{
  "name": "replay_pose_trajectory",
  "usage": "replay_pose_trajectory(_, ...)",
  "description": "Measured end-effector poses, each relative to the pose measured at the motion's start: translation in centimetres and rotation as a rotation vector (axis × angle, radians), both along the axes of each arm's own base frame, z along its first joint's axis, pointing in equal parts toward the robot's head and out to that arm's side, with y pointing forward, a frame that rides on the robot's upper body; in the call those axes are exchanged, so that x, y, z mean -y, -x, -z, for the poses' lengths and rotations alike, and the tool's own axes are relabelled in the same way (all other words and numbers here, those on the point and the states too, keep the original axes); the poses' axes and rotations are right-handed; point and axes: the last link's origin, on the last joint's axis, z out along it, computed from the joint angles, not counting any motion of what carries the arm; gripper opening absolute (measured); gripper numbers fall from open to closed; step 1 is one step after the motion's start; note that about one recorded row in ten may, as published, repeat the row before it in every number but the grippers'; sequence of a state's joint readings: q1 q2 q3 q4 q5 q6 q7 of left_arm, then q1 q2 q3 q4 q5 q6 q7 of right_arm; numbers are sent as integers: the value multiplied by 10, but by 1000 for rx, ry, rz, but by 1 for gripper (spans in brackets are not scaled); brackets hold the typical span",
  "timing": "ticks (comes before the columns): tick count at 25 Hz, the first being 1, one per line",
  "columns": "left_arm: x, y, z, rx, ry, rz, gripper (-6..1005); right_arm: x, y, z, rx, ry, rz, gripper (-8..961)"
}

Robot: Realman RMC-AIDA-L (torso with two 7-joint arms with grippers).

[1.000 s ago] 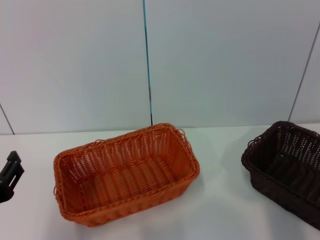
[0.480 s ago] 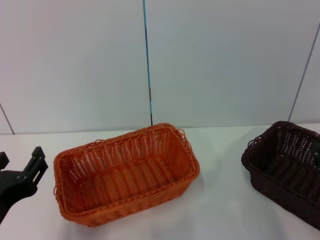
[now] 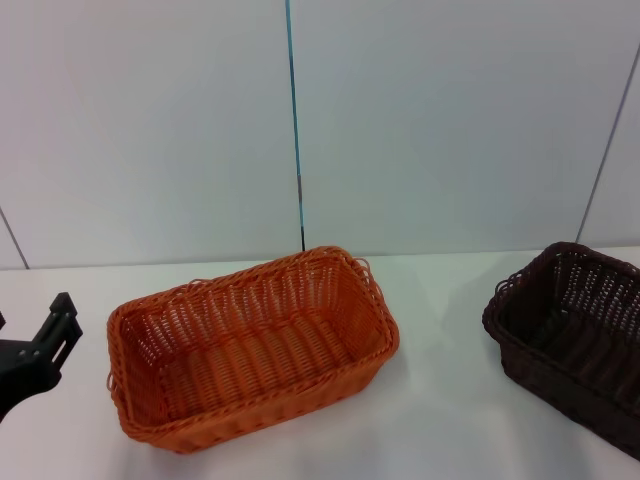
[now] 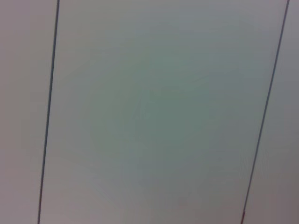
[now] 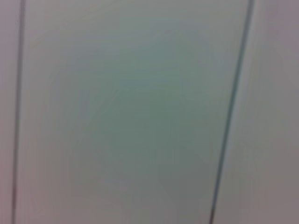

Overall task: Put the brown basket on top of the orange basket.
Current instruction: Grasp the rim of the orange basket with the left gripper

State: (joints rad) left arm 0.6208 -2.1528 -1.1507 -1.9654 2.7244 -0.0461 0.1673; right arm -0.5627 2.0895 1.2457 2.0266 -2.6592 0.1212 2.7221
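The orange basket (image 3: 250, 345) stands empty on the white table, left of centre in the head view. The brown basket (image 3: 575, 335) stands apart from it at the right edge, partly cut off by the picture's border. My left gripper (image 3: 30, 335) is at the far left, just left of the orange basket and not touching it; its fingers stand apart and hold nothing. My right gripper is out of view. Both wrist views show only the pale wall.
The white table (image 3: 440, 410) has bare surface between the two baskets. A pale panelled wall (image 3: 420, 130) with a thin blue vertical seam (image 3: 293, 120) stands close behind the table.
My left gripper came toward the orange basket, then drew back a little to the left. The baskets have not moved.
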Motion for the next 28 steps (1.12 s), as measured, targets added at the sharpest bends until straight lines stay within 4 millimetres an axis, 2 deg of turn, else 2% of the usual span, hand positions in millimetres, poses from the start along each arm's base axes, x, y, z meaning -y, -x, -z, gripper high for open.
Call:
replay_pose_trajectory(22, -5, 0, -4, 5, 17, -9, 686, 6, -15, -6, -34, -36, 48, 918)
replay_pose_trajectory(28, -18, 7, -8, 49, 75, -56, 686, 5, -14, -3, -45, -24, 46, 918)
